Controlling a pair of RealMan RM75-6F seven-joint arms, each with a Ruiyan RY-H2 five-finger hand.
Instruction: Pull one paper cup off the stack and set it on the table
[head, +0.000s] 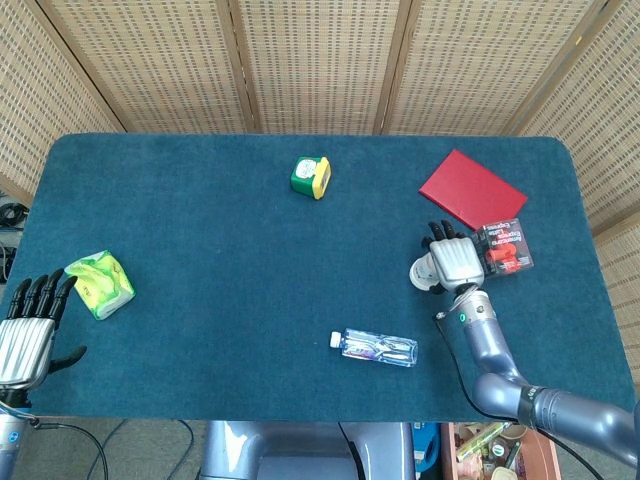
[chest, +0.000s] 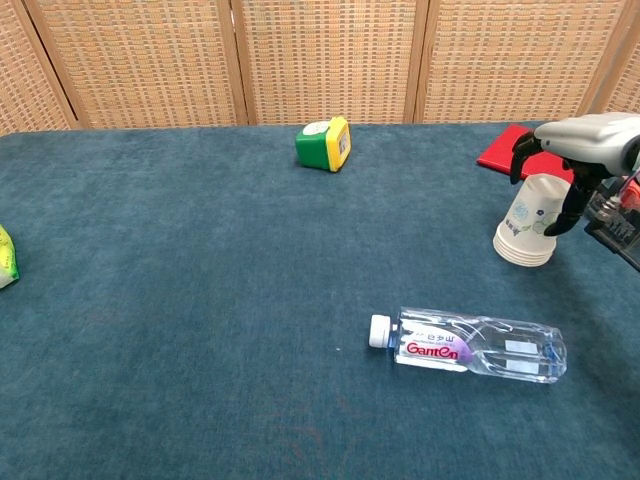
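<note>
A stack of white paper cups stands upside down on the blue table at the right, and also shows as the cup stack in the head view. My right hand sits low over its top, fingers curled down on the far-left side and thumb down the right side. Whether they press the cup is unclear. The same right hand covers most of the stack from above. My left hand hovers at the table's near-left corner, fingers spread, holding nothing.
A water bottle lies on its side in front of the cups. A red book and a black-and-red package lie just behind and right of the right hand. A green-yellow box sits far centre, a yellow-green packet at the left.
</note>
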